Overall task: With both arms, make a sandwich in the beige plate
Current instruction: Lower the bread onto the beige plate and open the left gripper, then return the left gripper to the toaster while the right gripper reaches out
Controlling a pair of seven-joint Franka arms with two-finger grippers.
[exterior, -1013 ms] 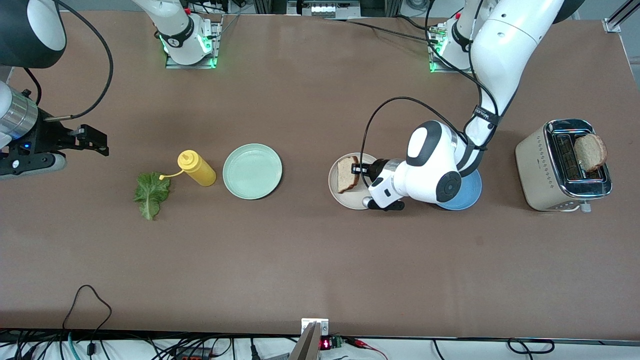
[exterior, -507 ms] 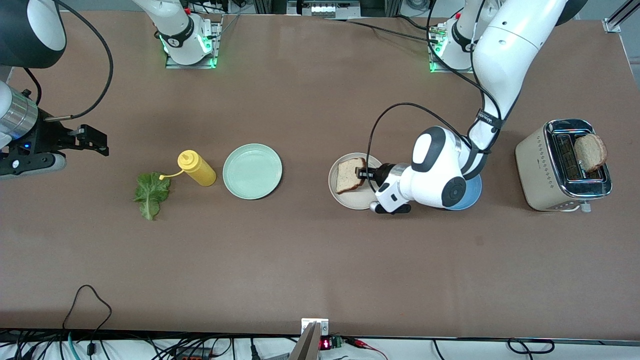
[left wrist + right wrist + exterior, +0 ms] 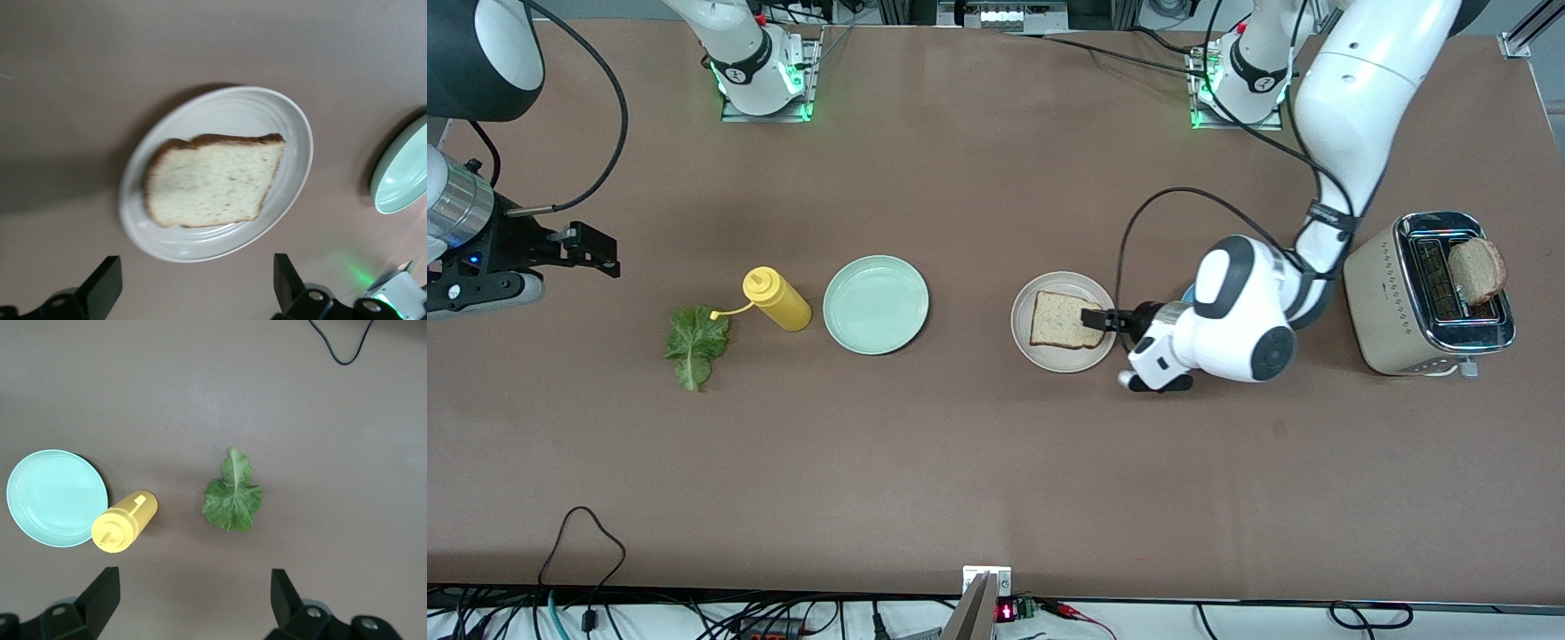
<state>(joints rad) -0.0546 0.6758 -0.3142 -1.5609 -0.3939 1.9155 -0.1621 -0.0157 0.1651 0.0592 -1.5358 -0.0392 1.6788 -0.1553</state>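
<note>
The left hand (image 3: 1096,318) hangs low at the edge of the beige plate (image 3: 1027,342), on the side toward the left arm's end of the table (image 3: 996,462), with its two fingers (image 3: 100,290) spread wide apart and nothing between them; the left wrist view shows clear space between the fingertips and the plate. A single slice of bread (image 3: 1060,320) lies flat in the middle of that plate, released, its crust edge dark and its pale face up. Just past the left wrist a sliver of the blue plate (image 3: 1187,293) shows under the arm. Toward the left arm's end of the table stands the toaster (image 3: 1392,302), with a second bread slice (image 3: 1476,269) sticking up out of one slot. Toward the right arm's end, well apart from the beige plate, sits the mint-green plate (image 3: 876,304), with the yellow squeeze bottle (image 3: 776,299) standing just beside it and the lettuce leaf (image 3: 696,345) flat on the table near the bottle. The right hand (image 3: 596,252) waits in the air over the table's edge at the right arm's end, its fingers (image 3: 100,597) also apart and empty.
</note>
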